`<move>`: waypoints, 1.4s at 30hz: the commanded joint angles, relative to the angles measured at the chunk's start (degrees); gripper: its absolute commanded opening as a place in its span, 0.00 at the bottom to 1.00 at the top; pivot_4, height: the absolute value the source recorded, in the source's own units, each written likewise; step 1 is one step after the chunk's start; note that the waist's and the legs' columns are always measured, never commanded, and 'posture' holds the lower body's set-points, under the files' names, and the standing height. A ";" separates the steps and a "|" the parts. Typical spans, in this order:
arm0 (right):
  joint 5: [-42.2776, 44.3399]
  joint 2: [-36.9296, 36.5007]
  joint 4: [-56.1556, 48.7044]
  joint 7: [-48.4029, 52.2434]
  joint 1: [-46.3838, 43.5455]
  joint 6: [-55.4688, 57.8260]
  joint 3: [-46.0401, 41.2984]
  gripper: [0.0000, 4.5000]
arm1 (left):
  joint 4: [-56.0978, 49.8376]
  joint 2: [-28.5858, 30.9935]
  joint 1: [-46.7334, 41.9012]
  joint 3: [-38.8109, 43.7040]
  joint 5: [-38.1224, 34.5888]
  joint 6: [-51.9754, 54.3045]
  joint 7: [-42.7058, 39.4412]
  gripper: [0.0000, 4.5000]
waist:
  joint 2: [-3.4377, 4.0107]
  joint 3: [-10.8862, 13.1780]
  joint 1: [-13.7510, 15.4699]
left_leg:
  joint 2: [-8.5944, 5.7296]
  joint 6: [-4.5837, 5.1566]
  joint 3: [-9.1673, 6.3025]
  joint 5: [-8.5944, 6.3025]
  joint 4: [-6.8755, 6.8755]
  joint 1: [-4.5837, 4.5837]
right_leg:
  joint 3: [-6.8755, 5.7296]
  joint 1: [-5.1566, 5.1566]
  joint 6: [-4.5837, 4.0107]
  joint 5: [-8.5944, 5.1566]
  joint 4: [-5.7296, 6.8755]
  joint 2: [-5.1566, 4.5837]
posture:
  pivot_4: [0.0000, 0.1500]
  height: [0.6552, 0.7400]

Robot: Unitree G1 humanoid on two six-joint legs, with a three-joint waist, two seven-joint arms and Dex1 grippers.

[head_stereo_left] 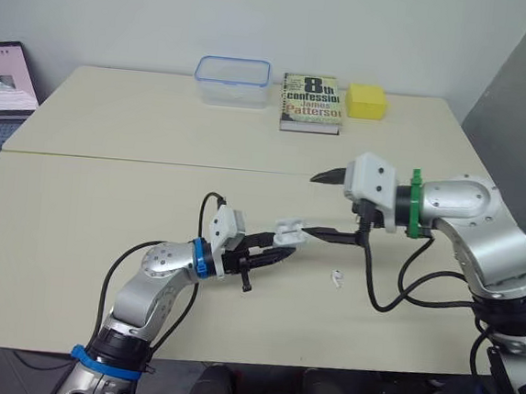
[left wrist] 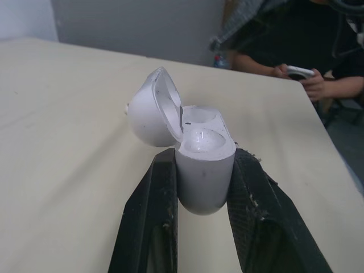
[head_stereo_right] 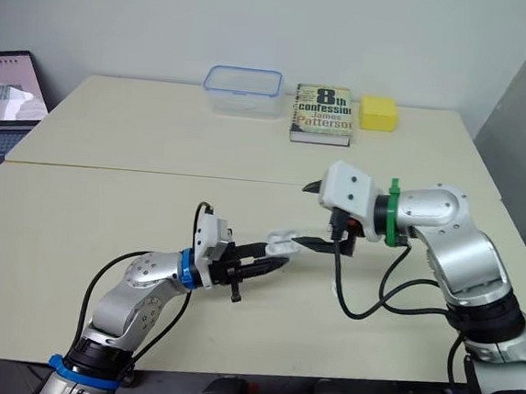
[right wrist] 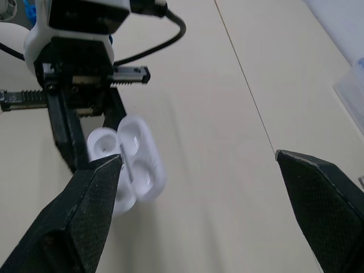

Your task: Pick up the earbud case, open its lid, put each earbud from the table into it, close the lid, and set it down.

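Left pincer [head_stereo_left: 281, 251] clenched on white glossy plastic earbud case [left wrist: 205, 170], lid open; contents indeterminate. Right pincer [right wrist: 198, 158] released, spread wide. Small white earbud [head_stereo_left: 337, 277] lies on beige surface [head_stereo_left: 106, 202].

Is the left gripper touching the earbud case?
Touching. In the left wrist view, the left gripper clamps the earbud case on both sides, no gap.

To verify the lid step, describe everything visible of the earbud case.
The earbud case is a small, rounded white box, glossy like smooth plastic. Its hinged lid stands open, leaning back to one side and showing two wells in the body whose contents cannot be told. The left gripper clamps the body's sides between its two black fingers, holding it above the table. One finger of the open right gripper reaches close to the lid; contact cannot be told.
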 commanded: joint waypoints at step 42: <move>11.10 -12.84 -17.70 -2.91 58.10 0.29 -39.20 1.00 | 2.21 -1.36 2.76 9.12 0.37 -7.56 9.19 0.18 | -0.05 -0.06 1.38 | -0.02 -0.01 0.13 0.00 0.02 0.12 | 0.10 0.15 0.30 -0.17 -0.04 0.02 | 1.00 1.00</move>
